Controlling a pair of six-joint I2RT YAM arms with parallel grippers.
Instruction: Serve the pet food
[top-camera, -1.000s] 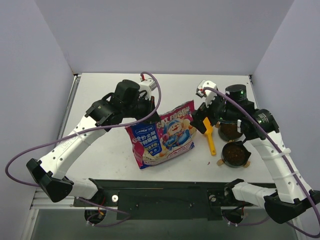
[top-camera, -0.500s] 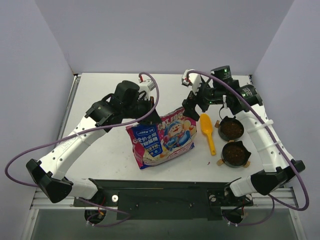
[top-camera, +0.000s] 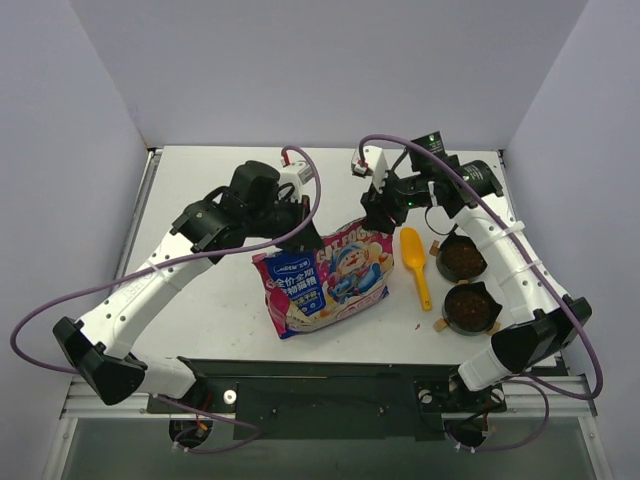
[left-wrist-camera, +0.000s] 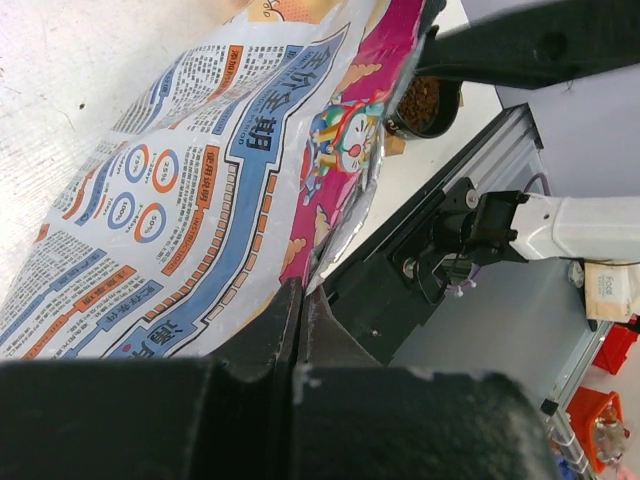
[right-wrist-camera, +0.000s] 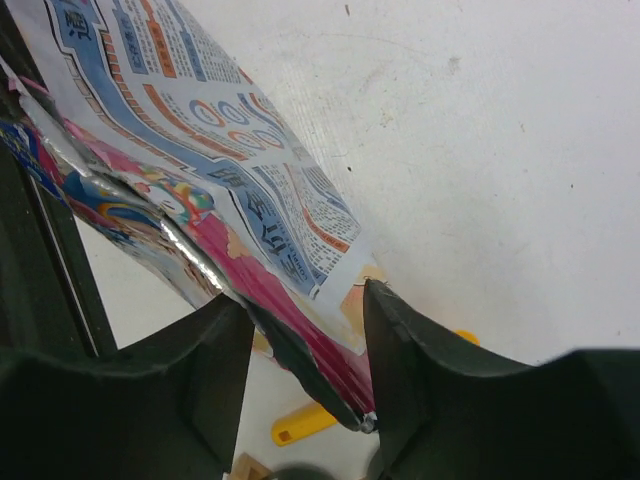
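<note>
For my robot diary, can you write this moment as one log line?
left gripper: shut on pet food bag edge | right gripper: open, astride bag corner | yellow scoop: beside bag, unheld | kibble: in both black bowls

Printed bag (left-wrist-camera: 200, 220), blue characters "全期" on back

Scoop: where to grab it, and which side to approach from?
Take the scoop by its handle, coming straight down with the jaws across its width. It lies flat on the table, narrow handle pointing toward the arms and wide end away, in the gap between bag and bowls, so side approaches look crowded.
</note>
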